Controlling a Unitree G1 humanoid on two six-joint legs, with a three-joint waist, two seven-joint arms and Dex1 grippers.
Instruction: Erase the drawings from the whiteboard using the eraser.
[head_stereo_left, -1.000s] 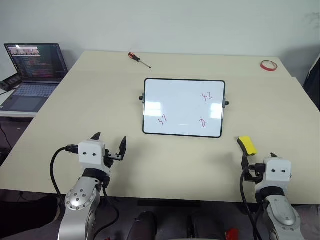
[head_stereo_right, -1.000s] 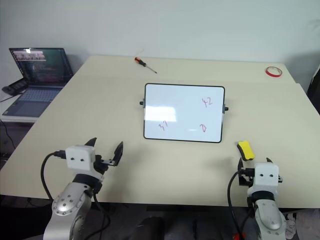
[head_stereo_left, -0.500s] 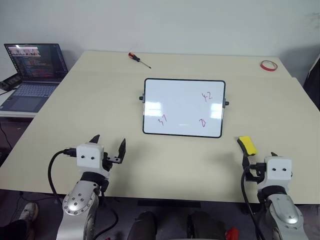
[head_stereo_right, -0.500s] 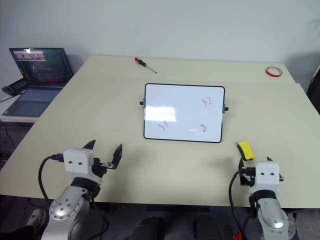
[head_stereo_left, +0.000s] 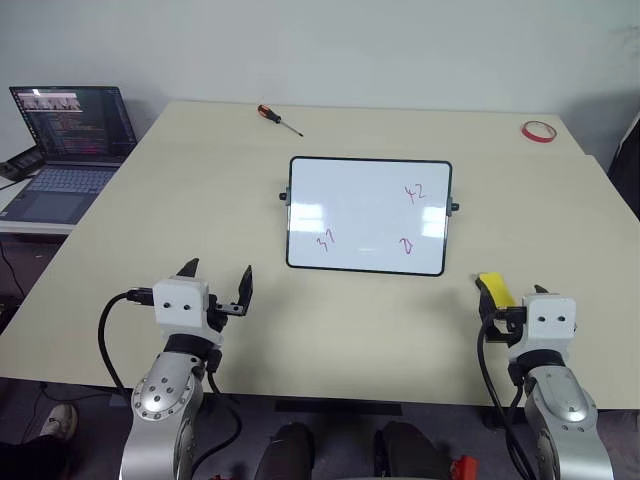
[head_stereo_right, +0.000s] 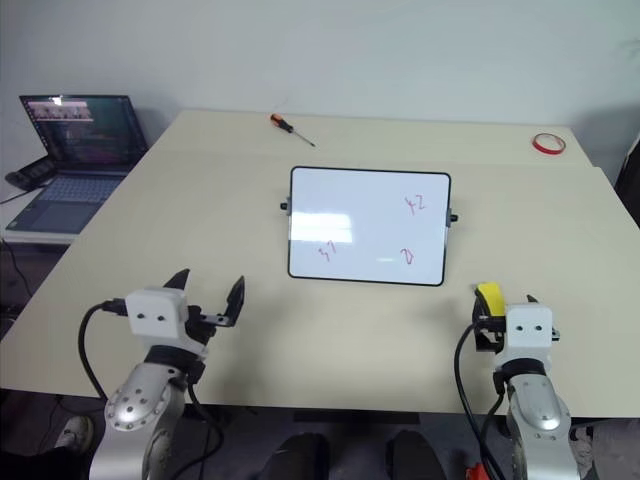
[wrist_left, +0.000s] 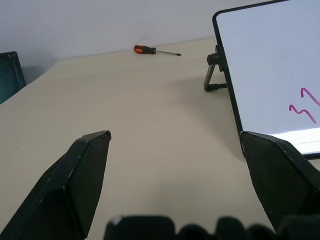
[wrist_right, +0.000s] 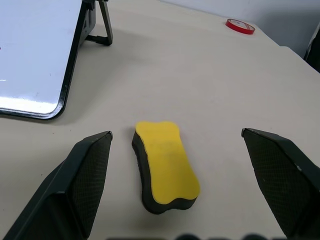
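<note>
**Eraser dead ahead of right claw**

The eraser (wrist_right: 165, 171) lies flat on the desk (head_stereo_left: 200, 200), just off the whiteboard's (head_stereo_left: 368, 214) near right corner. Long axis runs roughly along the right claw's (wrist_right: 175, 175) reach, slightly skewed. Right claw far nearer than left claw (head_stereo_left: 218, 283). Both point level, forward, spread wide, grasping nothing. Drawings (head_stereo_left: 413, 192) unerased.

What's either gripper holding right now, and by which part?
Nothing. The right gripper is open, its fingers either side of the eraser, which lies on the table untouched. The left gripper is open and empty.
</note>
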